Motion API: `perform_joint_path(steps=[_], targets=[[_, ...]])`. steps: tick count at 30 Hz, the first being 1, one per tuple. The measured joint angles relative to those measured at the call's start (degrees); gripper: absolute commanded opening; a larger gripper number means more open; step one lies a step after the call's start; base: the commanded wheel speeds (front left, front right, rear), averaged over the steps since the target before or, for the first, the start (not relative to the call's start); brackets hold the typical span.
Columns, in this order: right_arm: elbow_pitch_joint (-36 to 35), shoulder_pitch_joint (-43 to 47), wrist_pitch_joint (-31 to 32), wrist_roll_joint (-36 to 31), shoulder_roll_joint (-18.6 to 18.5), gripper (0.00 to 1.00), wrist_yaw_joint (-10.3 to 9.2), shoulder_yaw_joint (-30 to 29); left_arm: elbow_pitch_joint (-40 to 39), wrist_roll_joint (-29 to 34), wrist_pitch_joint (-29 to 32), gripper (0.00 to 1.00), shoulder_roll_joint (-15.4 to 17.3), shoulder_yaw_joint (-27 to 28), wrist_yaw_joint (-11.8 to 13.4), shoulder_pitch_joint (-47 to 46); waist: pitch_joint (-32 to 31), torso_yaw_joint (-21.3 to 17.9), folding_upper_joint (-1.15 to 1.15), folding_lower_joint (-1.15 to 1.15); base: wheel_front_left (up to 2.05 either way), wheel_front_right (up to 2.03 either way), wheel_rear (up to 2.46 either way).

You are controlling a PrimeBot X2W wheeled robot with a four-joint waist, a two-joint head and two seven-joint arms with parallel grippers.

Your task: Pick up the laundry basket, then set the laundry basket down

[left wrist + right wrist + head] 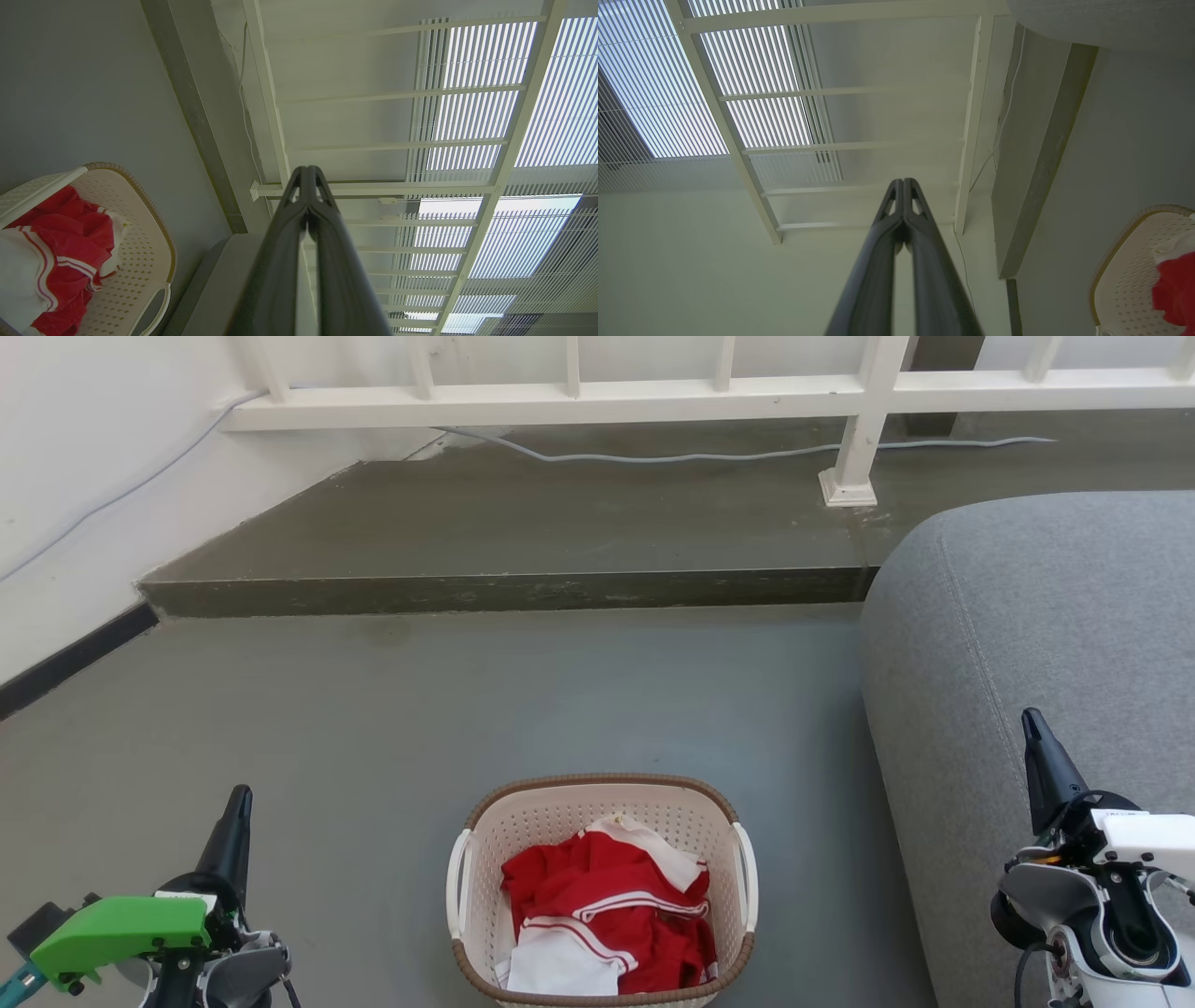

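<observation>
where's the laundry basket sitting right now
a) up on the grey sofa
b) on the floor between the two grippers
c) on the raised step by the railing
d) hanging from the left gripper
B: the laundry basket rests on the grey floor. The left gripper and the right gripper are both shut, and each stands apart from the basket on its own side.

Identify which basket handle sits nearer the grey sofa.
The handle on the robot's right of the laundry basket: it faces the sofa; the other handle faces away.
</observation>
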Motion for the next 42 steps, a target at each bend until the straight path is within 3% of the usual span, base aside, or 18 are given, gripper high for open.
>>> perform_joint_path(steps=[42], targets=[[0.0, 0.0, 0.0, 0.0, 0.0, 0.0, 0.0, -0.01, 0.0, 0.0, 0.0, 0.0, 0.0, 0.0, 0.0, 0.0, 0.0, 0.0, 0.0, 0.0, 0.0, 0.0, 0.0]])
